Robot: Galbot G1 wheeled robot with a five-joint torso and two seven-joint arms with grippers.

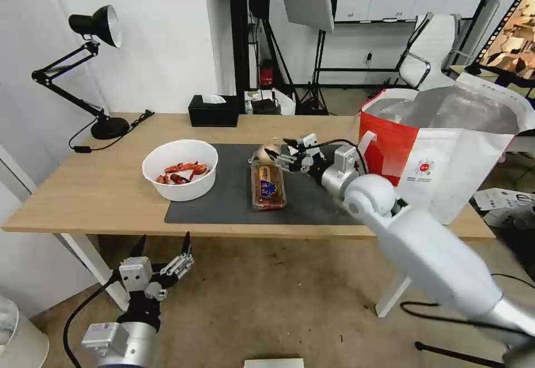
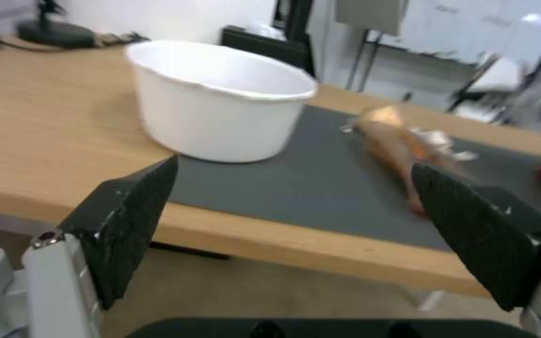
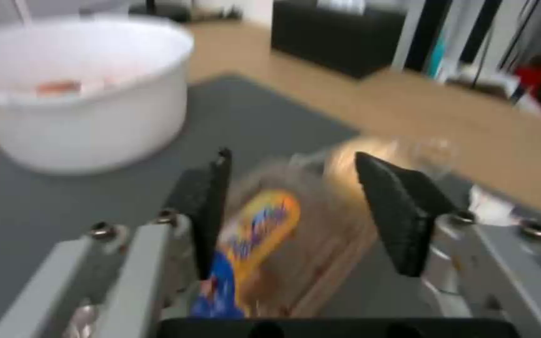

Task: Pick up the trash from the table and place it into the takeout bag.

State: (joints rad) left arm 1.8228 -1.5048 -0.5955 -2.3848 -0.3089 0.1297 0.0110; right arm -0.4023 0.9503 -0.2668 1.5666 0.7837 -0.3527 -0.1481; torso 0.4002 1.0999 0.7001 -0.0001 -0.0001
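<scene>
My right gripper (image 1: 277, 153) hovers with fingers spread over the far end of the clamshell tray (image 1: 268, 185); the takeout bag (image 1: 446, 150) stands behind my wrist. My left gripper (image 1: 162, 243) hangs wide in front of the table (image 1: 67, 189).

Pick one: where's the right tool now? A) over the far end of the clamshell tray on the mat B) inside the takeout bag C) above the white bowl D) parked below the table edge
A: the right tool hangs open over the far end of the clear clamshell tray on the grey mat, its fingers straddling the tray.
</scene>
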